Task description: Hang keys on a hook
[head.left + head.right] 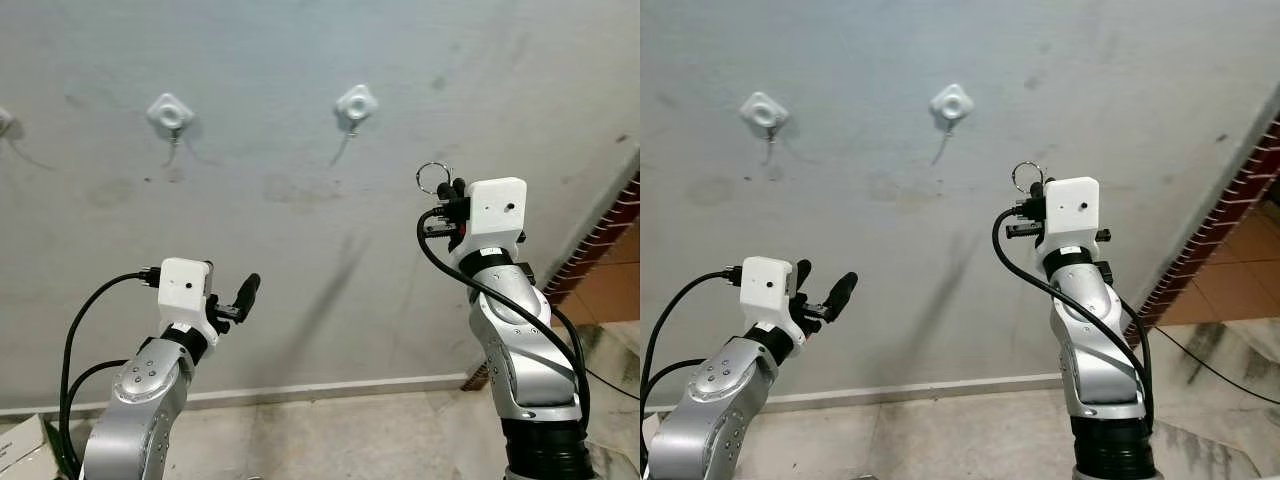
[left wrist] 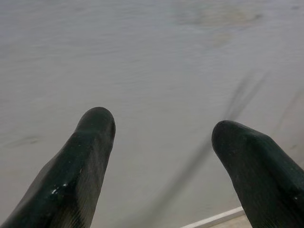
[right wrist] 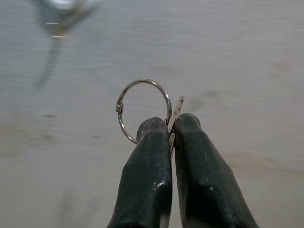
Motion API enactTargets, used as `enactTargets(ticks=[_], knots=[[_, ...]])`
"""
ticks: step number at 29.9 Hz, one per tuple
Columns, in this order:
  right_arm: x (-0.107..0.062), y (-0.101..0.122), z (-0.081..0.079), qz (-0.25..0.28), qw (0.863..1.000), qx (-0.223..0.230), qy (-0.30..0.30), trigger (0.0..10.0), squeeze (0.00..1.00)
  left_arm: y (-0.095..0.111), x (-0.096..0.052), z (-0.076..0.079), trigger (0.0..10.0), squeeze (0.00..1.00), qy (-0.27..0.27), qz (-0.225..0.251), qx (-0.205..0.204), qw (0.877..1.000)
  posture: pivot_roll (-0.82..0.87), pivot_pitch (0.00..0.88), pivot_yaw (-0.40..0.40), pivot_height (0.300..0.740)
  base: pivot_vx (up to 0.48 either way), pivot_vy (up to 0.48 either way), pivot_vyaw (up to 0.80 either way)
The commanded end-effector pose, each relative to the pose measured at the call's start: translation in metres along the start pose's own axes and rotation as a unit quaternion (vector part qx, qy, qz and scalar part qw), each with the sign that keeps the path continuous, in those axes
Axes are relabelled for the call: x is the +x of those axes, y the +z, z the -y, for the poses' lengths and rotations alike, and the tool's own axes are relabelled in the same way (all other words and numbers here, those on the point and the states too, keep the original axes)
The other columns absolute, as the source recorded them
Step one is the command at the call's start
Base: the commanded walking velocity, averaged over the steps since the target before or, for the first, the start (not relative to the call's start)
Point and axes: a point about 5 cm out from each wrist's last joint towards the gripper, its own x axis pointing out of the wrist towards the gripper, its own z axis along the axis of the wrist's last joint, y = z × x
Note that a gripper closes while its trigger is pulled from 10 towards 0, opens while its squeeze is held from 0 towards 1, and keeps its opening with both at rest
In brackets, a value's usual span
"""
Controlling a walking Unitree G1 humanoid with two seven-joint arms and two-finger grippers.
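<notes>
My right gripper is raised in front of the grey wall and shut on the keys; the silver key ring stands up above its fingertips. Two white hooks are stuck to the wall: one up and to the left of the ring, another farther left. A blurred hook appears at the edge of the right wrist view. My left gripper is held low at the left, open, with nothing between its fingers.
A white baseboard runs along the foot of the wall above a tiled floor. A brick edge and orange tiles lie at the right. A third hook sits at the far left edge.
</notes>
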Motion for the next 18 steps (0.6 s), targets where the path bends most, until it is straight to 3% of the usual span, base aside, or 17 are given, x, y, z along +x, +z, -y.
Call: enactTargets(ticks=[1,18], knots=[[-0.0012,0.0051,-0.0003,0.008,1.0,-0.001,0.0,10.0,0.0,0.0061,-0.0004,-0.0023,10.0,0.0,0.005,0.008,0.002,1.0,0.03,0.019,0.017,0.74,0.0,0.356,0.0],[0.0019,-0.0042,0.0072,-0.009,1.0,-0.005,-0.013,10.0,0.0,0.0039,0.0019,0.0005,10.0,0.0,0.003,-0.005,0.0,1.0,0.05,0.024,-0.002,0.74,0.0,0.4,0.0]])
